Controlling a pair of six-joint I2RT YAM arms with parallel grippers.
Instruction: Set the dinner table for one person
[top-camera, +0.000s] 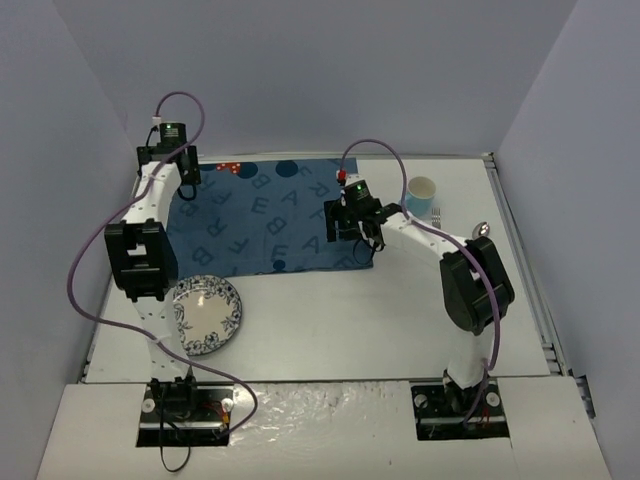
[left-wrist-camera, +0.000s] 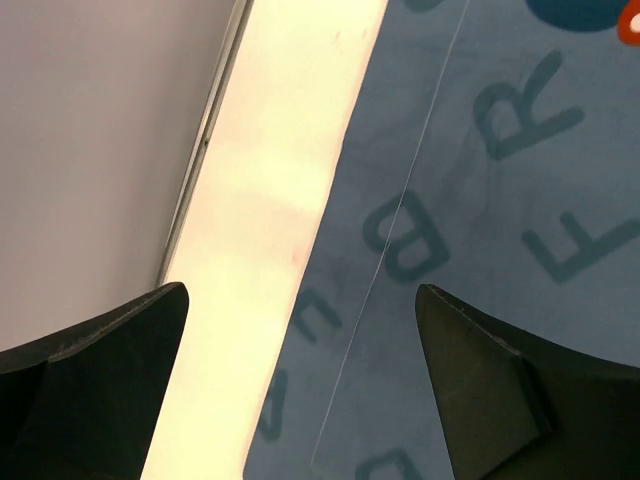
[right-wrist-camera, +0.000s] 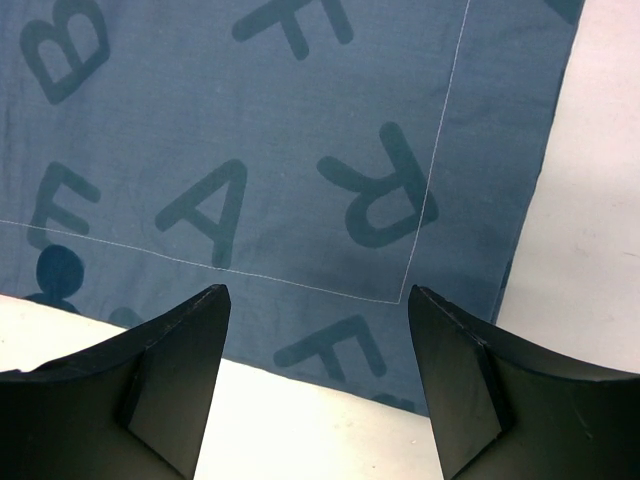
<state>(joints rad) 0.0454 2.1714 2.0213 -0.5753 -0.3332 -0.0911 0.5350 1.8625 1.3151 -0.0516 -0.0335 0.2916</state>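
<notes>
The white dinner table (top-camera: 350, 320) is filling the frame's middle, lying under both pincers. The blue lettered mat (top-camera: 270, 215) is covering its upper centre. The left gripper (left-wrist-camera: 300, 300), upper left, is hanging spread over the mat's edge. The right gripper (right-wrist-camera: 318, 295), centre, is gaping empty above the mat's corner.

the dinner table (top-camera: 400, 310) — large, flat, plain white, with thin grey edge strips.

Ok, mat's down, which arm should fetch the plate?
Left. The plate lies on the left side, beside that arm, and the left gripper is open and empty. The right gripper hangs over the right edge of the mat, nearer the cup.
</notes>
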